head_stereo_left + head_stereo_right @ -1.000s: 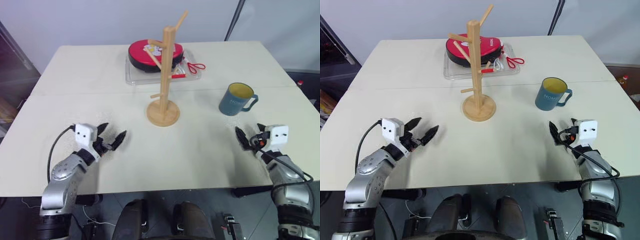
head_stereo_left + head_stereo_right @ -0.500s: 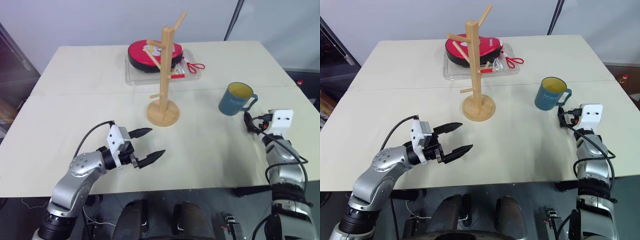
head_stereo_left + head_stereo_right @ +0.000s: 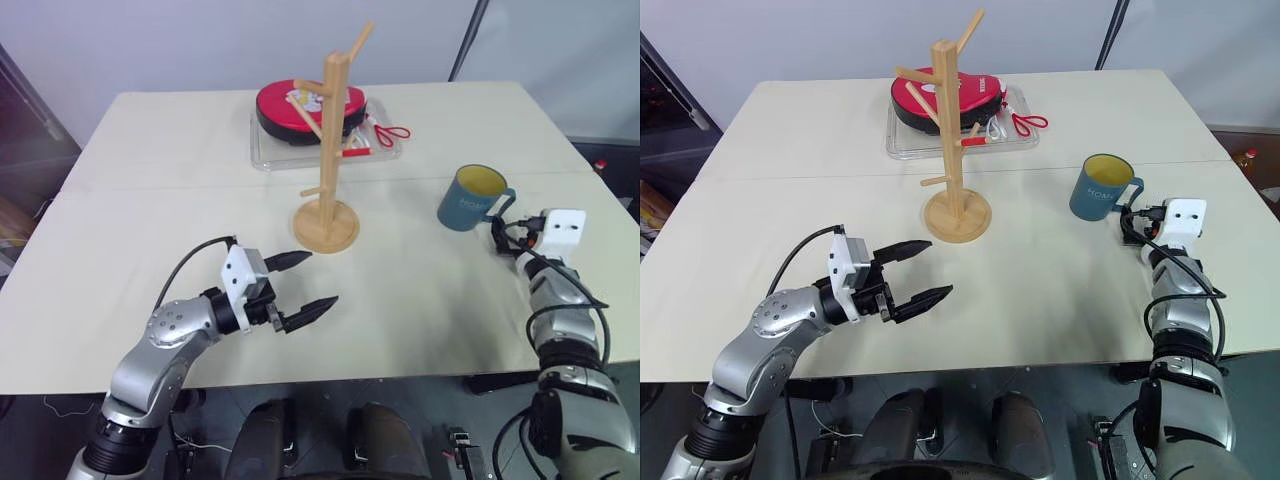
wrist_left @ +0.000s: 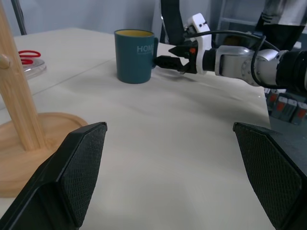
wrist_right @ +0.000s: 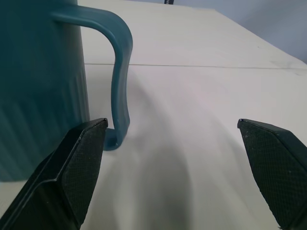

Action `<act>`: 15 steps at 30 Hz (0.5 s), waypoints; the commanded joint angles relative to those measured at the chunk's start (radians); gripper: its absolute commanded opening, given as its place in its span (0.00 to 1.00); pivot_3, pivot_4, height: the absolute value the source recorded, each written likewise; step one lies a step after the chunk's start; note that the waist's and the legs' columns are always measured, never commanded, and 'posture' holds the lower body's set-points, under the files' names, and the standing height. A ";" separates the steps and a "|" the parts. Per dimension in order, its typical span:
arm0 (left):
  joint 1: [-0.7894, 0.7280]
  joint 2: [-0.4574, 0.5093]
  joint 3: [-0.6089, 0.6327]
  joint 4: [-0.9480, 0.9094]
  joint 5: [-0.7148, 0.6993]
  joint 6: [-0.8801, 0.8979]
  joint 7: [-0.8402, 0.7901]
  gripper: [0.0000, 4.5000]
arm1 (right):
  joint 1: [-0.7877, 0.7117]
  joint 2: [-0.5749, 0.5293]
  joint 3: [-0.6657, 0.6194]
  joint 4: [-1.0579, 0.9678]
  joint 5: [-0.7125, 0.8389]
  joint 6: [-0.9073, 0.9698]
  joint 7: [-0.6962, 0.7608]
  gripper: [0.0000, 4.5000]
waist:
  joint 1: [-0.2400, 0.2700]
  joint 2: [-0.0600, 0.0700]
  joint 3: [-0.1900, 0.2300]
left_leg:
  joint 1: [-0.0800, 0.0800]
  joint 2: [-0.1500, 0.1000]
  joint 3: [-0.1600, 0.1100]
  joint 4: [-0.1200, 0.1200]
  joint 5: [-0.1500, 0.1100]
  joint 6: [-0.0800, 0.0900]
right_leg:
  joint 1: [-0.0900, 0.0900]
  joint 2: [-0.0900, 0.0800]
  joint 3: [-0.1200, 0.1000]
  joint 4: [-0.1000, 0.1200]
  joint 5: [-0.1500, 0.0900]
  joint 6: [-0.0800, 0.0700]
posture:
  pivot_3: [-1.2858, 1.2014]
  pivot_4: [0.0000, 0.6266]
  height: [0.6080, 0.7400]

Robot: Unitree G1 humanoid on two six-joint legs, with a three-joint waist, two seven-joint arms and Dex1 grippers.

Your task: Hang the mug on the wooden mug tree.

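Mug (image 3: 1102, 187) is standing upright on table (image 3: 1040, 290), right of wooden mug tree (image 3: 953, 140); right gripper (image 5: 172, 167) is sitting spread beside its handle (image 5: 117, 81), left gripper (image 3: 915, 272) hovering spread, empty. Prob. rigid, glazed, slippery, chippable ceramic w/ some heft — handle loop is looking like the best hold

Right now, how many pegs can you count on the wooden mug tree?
5 on the wooden mug tree: one at the top, two on its left side, two lower ones, left and right. Another may hide behind the post.

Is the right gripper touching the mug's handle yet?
Apart. In the right wrist view, both fingers stand wide open, and the mug handle sits right by the left finger's tip.
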 commanded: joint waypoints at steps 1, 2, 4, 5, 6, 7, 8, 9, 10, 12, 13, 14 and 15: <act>-0.012 0.003 0.006 -0.031 -0.005 -0.006 0.001 1.00 | -0.042 -0.025 0.003 0.040 -0.007 -0.045 0.010 1.00 | 0.000 0.000 0.000 | 0.000 0.000 0.000 0.000 0.000 0.000 | 0.000 0.000 0.000 0.000 0.000 0.000 | 0.52 0.24 1.00; -0.012 0.004 0.002 -0.030 0.000 -0.008 0.000 1.00 | -0.050 -0.025 0.004 0.056 -0.009 -0.052 0.013 1.00 | 0.000 0.000 0.000 | 0.000 0.000 0.000 0.000 0.000 -0.001 | 0.000 0.000 0.000 0.000 0.000 0.000 | 0.52 0.24 1.00; -0.016 0.003 -0.001 -0.029 0.001 -0.009 -0.001 1.00 | -0.068 -0.026 0.007 0.090 -0.013 -0.065 0.015 1.00 | 0.000 0.000 0.000 | 0.000 0.000 0.000 0.000 0.003 -0.004 | 0.000 0.000 0.000 0.000 0.000 0.000 | 0.52 0.24 1.00; -0.018 0.002 -0.002 -0.028 0.001 -0.009 -0.001 1.00 | -0.077 -0.026 0.009 0.106 -0.014 -0.071 0.016 1.00 | 0.000 0.000 0.000 | 0.000 0.000 0.000 0.000 0.003 -0.005 | 0.000 0.000 0.000 0.000 0.000 0.000 | 0.52 0.24 1.00; -0.021 0.001 -0.002 -0.028 0.000 -0.008 0.000 1.00 | -0.088 -0.026 0.009 0.125 -0.015 -0.075 0.019 1.00 | 0.000 0.000 0.000 | 0.000 0.000 0.000 0.000 0.003 -0.005 | 0.000 0.000 0.000 0.000 0.000 0.000 | 0.52 0.24 1.00; -0.024 0.000 -0.002 -0.027 0.000 -0.008 0.001 1.00 | -0.100 -0.026 0.010 0.145 -0.015 -0.080 0.021 1.00 | 0.000 0.000 0.000 | 0.000 0.000 0.000 0.000 0.003 -0.005 | 0.000 0.000 0.000 0.000 0.000 0.000 | 0.52 0.24 1.00; -0.026 -0.001 -0.002 -0.025 0.001 -0.009 0.000 1.00 | -0.110 -0.026 0.010 0.161 -0.014 -0.084 0.025 1.00 | 0.000 0.000 0.000 | 0.000 0.000 0.000 0.000 0.003 -0.005 | 0.000 0.000 0.000 0.000 0.000 0.000 | 0.52 0.24 1.00; -0.027 0.000 -0.004 -0.021 0.006 -0.012 -0.001 1.00 | -0.120 -0.025 0.010 0.178 -0.013 -0.088 0.031 1.00 | -0.001 0.000 0.000 | 0.000 0.000 0.000 0.000 0.003 -0.005 | 0.000 0.000 0.000 0.000 0.000 0.000 | 0.52 0.24 1.00; -0.028 0.000 -0.005 -0.018 0.009 -0.014 -0.002 1.00 | -0.126 -0.025 0.011 0.190 -0.013 -0.092 0.034 0.89 | -0.001 0.000 0.000 | 0.000 0.000 0.000 0.000 0.003 -0.005 | 0.000 0.000 0.000 0.000 0.000 0.000 | 0.52 0.24 1.00; -0.029 -0.001 -0.007 -0.015 0.014 -0.016 -0.002 1.00 | -0.136 -0.025 0.011 0.209 -0.012 -0.101 0.041 0.73 | -0.001 0.000 0.000 | 0.000 0.000 0.000 0.000 0.003 -0.005 | 0.000 0.000 0.000 0.000 0.000 0.000 | 0.52 0.24 1.00; -0.029 -0.002 -0.007 -0.016 0.015 -0.016 0.000 1.00 | -0.140 -0.025 0.010 0.215 -0.010 -0.104 0.046 0.60 | 0.000 0.000 0.000 | 0.000 0.000 0.000 0.000 0.003 -0.005 | 0.000 0.000 0.000 0.000 0.000 0.000 | 0.52 0.24 1.00; -0.028 -0.003 -0.007 -0.017 0.016 -0.016 0.001 1.00 | -0.144 -0.024 0.009 0.221 -0.008 -0.107 0.054 0.52 | 0.000 0.000 0.000 | 0.000 0.000 0.000 0.000 0.003 -0.005 | 0.000 0.000 0.000 0.000 0.000 0.000 | 0.52 0.24 1.00; -0.027 -0.004 -0.007 -0.018 0.018 -0.016 0.001 1.00 | -0.147 -0.023 0.008 0.226 -0.006 -0.109 0.060 0.40 | 0.000 0.000 0.000 | 0.000 0.000 0.000 0.000 0.003 -0.005 | 0.000 0.000 0.000 0.000 0.000 0.000 | 0.52 0.24 1.00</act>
